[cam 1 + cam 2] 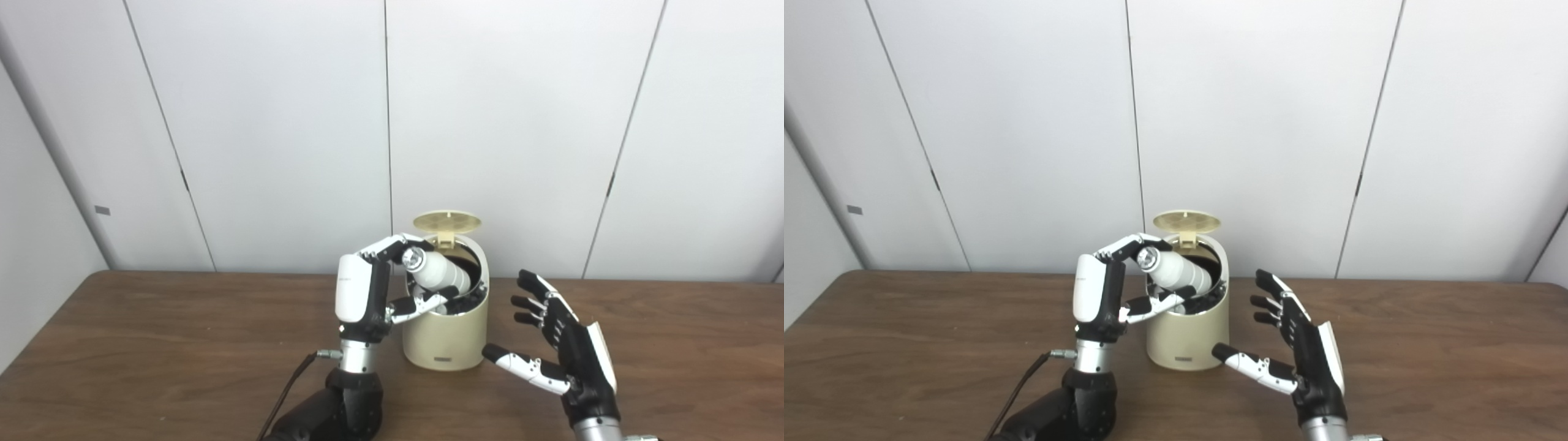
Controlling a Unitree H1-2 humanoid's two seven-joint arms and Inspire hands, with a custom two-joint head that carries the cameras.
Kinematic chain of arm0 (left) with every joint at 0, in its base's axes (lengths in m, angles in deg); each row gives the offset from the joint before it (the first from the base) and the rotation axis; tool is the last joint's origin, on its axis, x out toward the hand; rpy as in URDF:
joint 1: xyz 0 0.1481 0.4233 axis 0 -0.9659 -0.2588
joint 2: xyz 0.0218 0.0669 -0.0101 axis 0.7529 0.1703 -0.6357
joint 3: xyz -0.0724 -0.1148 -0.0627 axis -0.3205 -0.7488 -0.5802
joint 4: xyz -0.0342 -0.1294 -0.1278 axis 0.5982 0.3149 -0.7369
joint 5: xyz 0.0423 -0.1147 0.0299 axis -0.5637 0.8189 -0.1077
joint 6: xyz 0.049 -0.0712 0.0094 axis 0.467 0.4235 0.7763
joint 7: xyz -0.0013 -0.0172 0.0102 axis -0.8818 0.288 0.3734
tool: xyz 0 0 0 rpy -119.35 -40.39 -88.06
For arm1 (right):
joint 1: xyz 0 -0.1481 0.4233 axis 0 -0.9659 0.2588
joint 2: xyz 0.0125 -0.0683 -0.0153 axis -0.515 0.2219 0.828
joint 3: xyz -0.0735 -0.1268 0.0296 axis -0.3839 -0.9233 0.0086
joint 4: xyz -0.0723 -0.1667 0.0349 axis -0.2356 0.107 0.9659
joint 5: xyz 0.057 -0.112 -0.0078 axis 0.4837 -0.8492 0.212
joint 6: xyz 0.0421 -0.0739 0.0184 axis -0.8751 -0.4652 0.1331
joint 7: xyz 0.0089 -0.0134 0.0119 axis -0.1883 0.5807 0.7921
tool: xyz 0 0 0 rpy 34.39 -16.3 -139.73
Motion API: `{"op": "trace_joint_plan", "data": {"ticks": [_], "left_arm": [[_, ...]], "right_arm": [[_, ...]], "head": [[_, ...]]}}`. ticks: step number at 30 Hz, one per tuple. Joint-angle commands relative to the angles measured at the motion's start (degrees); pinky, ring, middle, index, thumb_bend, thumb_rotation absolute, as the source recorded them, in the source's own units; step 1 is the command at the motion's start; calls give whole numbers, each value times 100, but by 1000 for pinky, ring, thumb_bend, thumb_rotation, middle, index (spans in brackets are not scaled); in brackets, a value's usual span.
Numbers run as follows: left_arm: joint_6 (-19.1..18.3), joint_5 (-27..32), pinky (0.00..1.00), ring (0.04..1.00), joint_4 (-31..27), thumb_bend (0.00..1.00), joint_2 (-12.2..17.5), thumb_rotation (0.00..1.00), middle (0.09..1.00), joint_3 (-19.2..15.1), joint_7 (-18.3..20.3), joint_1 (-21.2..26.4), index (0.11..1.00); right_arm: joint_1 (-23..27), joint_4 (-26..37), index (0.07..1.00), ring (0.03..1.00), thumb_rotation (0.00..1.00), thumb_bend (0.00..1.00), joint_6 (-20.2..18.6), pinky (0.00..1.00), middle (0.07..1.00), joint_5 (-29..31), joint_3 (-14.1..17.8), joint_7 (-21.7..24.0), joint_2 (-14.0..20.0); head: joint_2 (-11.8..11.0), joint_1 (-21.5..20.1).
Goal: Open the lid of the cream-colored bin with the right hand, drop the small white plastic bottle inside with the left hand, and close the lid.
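Cream-colored bin (446, 334) standing upright on the brown desk (153, 343), near the desk's far edge and about midway along it. Lid (447, 222) flipped up, hinged at the back of the rim, underside facing forward. Dark opening showing beneath it.

Left hand (373, 288) raised at the bin's left side, white back plate turned toward the cameras. Closed around the small white plastic bottle (438, 274): fingers (383, 245) curled over the top near the cap end, thumb (422, 304) pressing from below. Bottle tilted, silvery cap end up and to the left at the rim, body slanting down and right into the mouth of the bin. Partly inside the opening, not released.

Right hand (560, 343) on the bin's right side, near it but apart from it, not touching lid or wall. Spread wide, holding nothing, palm turned toward the bin, fingers pointing up and left, thumb (520, 365) stretched out low toward the bin's base.

Black cable (288, 389) trailing from the left wrist down toward the near edge of the desk. Pale wall panels (508, 122) behind.
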Motion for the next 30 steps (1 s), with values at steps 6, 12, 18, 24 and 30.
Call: {"op": "trace_joint_plan", "data": {"ticks": [6,12,18,24,30], "left_arm": [[-67,-62,520,589,-150,521,40,58,651,-195,406,136,499],[-68,-94,511,585,-227,522,49,59,651,-330,534,95,499],[-66,-217,504,582,-200,522,38,61,648,-433,538,91,499],[-68,-180,519,595,-297,665,64,69,654,-482,624,63,589],[-67,-108,540,636,-450,849,67,116,708,-606,763,-13,731]], "right_arm": [[156,138,837,789,290,762,82,712,856,33,0,-7,-27],[164,117,837,778,289,761,99,710,854,6,-15,-7,-15],[173,84,836,780,272,762,115,710,856,36,-7,-10,-23],[191,56,835,773,272,764,117,707,855,-9,-14,-20,-6],[206,20,827,772,255,764,160,700,851,32,1,-15,-11]], "head": [[12,26],[11,37],[1,58],[-9,77],[-10,83]]}}
